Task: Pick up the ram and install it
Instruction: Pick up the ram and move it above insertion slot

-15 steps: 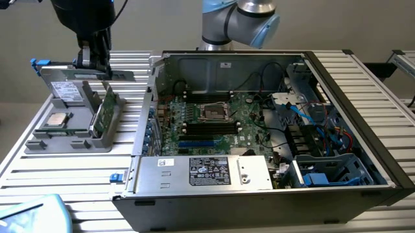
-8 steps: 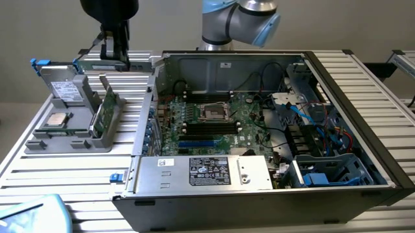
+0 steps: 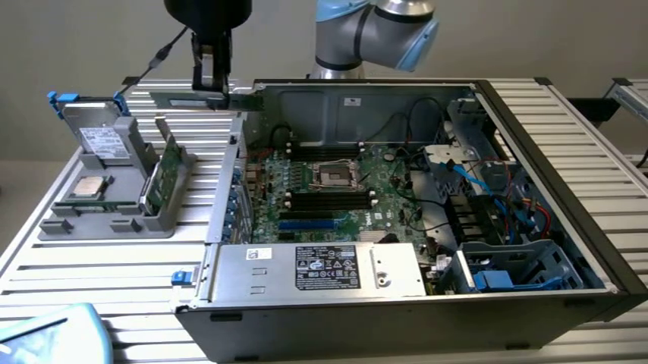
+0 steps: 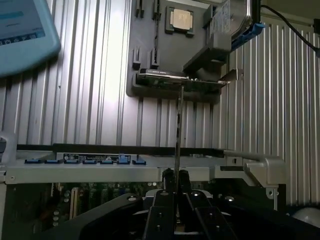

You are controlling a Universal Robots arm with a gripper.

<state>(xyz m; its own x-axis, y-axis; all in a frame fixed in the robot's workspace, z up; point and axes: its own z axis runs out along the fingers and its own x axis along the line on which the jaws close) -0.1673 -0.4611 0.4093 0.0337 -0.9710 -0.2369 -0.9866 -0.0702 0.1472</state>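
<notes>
- I see the tool [image 3: 211,92] closed almost fully, pinching the long, thin green ram stick [image 3: 187,99].
- The ram stick hangs level at ten o'clock from the open black computer case [image 3: 405,334], above the ribbed metal desk [image 3: 102,265].

A plain beige wall [image 3: 71,45] backs the ribbed metal table [image 3: 102,284].

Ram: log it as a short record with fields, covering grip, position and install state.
item: long, thin green ram stick
grip: black gripper, shut on it
position: in the air, beside the open black computer case, at the exterior view's left
installed: no, not yet on the green motherboard
</notes>
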